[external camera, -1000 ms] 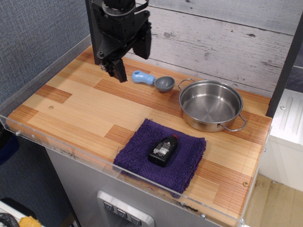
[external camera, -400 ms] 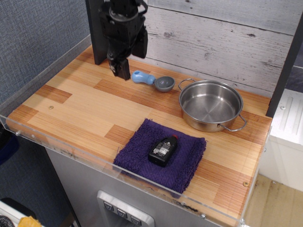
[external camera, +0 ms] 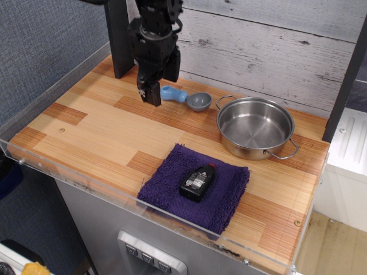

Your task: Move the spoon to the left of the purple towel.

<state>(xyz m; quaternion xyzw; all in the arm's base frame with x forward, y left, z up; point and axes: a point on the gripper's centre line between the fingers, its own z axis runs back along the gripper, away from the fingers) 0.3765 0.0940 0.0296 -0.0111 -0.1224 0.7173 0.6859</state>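
The spoon (external camera: 184,97) has a light-blue handle and a round grey bowl. It lies on the wooden table near the back wall, just left of the steel pan. The purple towel (external camera: 172,180) lies at the table's front edge with a small black bottle (external camera: 198,181) on it. My gripper (external camera: 152,95) hangs at the back left, its fingertips just left of the spoon's handle and close above the table. Its fingers are open and hold nothing I can see.
A steel pan (external camera: 255,127) with two handles stands at the back right. A clear acrylic rim (external camera: 114,192) runs along the table's front and left edges. Bare wood (external camera: 92,129) lies to the left of the towel. A dark post (external camera: 117,40) stands behind the gripper.
My gripper has moved right and slightly forward and has turned, ending next to the spoon's handle. The spoon, towel, bottle and pan have not moved.
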